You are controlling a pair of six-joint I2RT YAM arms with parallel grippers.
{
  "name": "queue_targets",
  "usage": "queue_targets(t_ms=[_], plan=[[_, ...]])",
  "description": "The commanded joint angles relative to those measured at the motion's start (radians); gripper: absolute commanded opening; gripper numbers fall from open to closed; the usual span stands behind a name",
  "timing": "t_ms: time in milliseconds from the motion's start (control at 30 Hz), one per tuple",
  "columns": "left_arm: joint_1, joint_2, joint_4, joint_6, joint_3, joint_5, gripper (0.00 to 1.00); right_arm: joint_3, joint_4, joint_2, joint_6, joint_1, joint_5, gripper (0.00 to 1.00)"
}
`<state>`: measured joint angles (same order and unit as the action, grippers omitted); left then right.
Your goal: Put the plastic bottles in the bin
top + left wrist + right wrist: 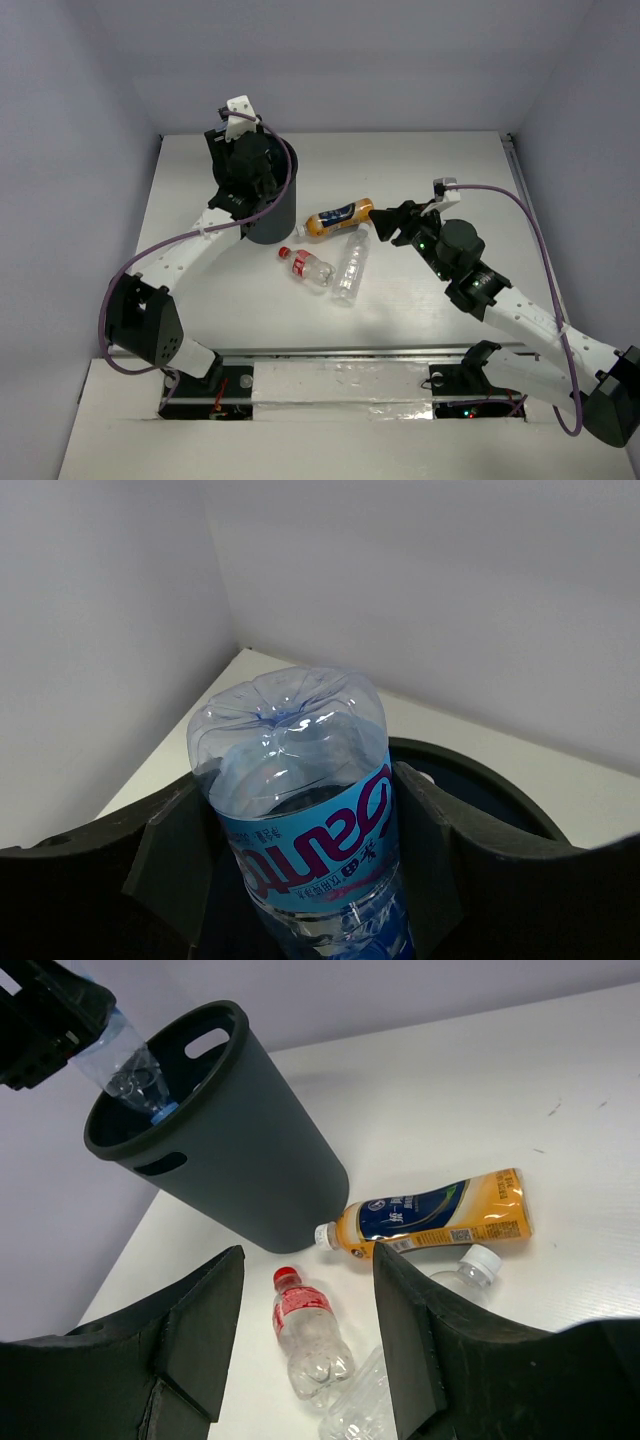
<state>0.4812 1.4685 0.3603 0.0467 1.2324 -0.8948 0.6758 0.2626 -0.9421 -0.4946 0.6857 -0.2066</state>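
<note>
Three loose bottles: orange bottle (338, 218), red bottle (308, 266) and clear bottle (352, 268) lie flat near the middle of the bench (450, 160).
Bin: the bin (275, 228) stands upright toward the far left corner, its mouth open upward.
Left jaws: clenched on the blue bottle (300, 780), which hangs neck-down over the bin's mouth, its neck below the rim.
Right jaws: released, nothing between them, poised just right of the orange bottle's base, above the bench.
Orange bottle: cap end points at the bin's foot.
Clear bottle: white cap just beside the orange bottle's base, body running toward the near edge.
Red bottle: just left of the clear bottle, red cap toward the bin.
In the way: the clear bottle's cap end lies close under the right jaws.
Cable: purple cable (540, 240) loops above the right arm.
</note>
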Motion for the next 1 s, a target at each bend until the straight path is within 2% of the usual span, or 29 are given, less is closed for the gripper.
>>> queue_targets(t_ms=[0,200,300,433,467,567,667,767,800,867,900,933,967], plan=[[0.02,-0.057,0.115,0.035,-0.019,-0.009,0.58,0.005,0.059,0.006,-0.004,-0.005,-0.004,0.59],[0.04,-0.099,0.08,0.007,-0.021,0.016,0.77,0.005,0.052,0.003,0.001,-0.005,-0.033,0.6],[0.051,-0.12,-0.018,-0.066,0.019,0.052,0.81,0.008,0.049,-0.007,0.001,-0.005,-0.039,0.59],[0.083,-0.166,-0.127,-0.14,0.035,0.124,0.85,0.022,0.027,-0.024,-0.005,-0.005,-0.051,0.53],[0.083,-0.184,-0.153,-0.162,0.048,0.138,0.86,0.025,0.014,-0.037,-0.012,-0.005,-0.057,0.48],[0.108,-0.235,-0.277,-0.262,0.068,0.207,0.84,0.051,-0.037,-0.069,-0.035,-0.015,-0.066,0.39],[0.183,-0.313,-0.359,-0.364,0.05,0.264,0.78,0.083,-0.089,-0.127,-0.076,-0.015,-0.083,0.23],[0.328,-0.39,-0.406,-0.453,-0.025,0.237,0.7,0.09,-0.129,-0.162,-0.119,-0.015,-0.076,0.2],[0.361,-0.405,-0.409,-0.484,-0.078,0.24,0.65,0.087,-0.135,-0.168,-0.14,-0.015,-0.077,0.22],[0.448,-0.436,-0.428,-0.553,-0.134,0.241,0.53,0.076,-0.148,-0.185,-0.162,-0.015,-0.083,0.37],[0.477,-0.445,-0.425,-0.615,-0.199,0.238,0.46,0.067,-0.16,-0.193,-0.18,-0.015,-0.085,0.67],[0.506,-0.45,-0.42,-0.649,-0.232,0.223,0.4,0.065,-0.169,-0.204,-0.186,-0.015,-0.083,0.81],[0.555,-0.461,-0.419,-0.683,-0.263,0.214,0.34,0.068,-0.18,-0.228,-0.19,-0.015,-0.08,0.89]])
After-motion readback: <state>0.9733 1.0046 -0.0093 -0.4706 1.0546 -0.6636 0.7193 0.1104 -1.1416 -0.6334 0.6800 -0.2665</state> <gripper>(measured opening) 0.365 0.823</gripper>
